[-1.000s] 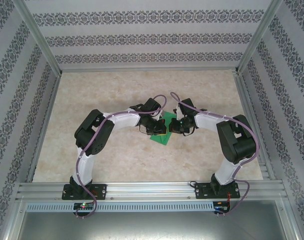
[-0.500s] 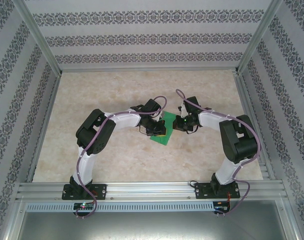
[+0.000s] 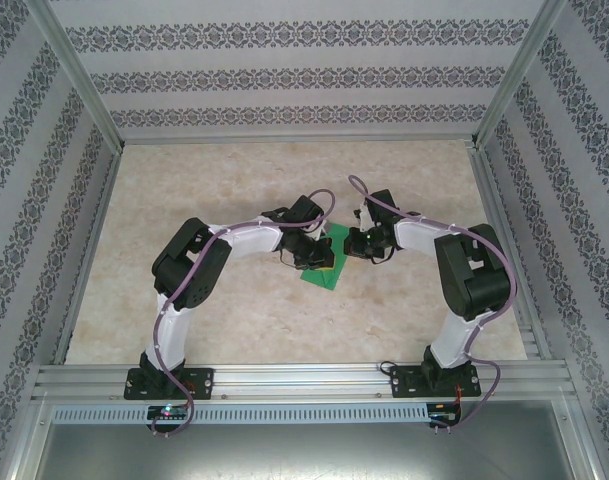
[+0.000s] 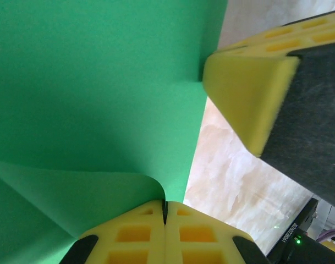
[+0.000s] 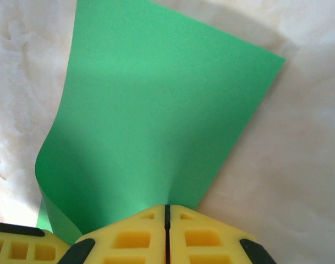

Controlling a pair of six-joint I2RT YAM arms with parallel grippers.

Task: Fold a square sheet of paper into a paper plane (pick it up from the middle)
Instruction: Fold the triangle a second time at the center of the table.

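Jaws on the left tool (image 4: 164,208) and right tool (image 5: 167,210) are clamped tight on the square sheet of paper (image 5: 156,110).

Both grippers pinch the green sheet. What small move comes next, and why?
Probably carry the pinched edge over toward the far edge, both arms together, to start a fold. The left gripper and right gripper are shut side by side on one edge of the square sheet of paper, which curls up there while its far corner seems to rest on the table.
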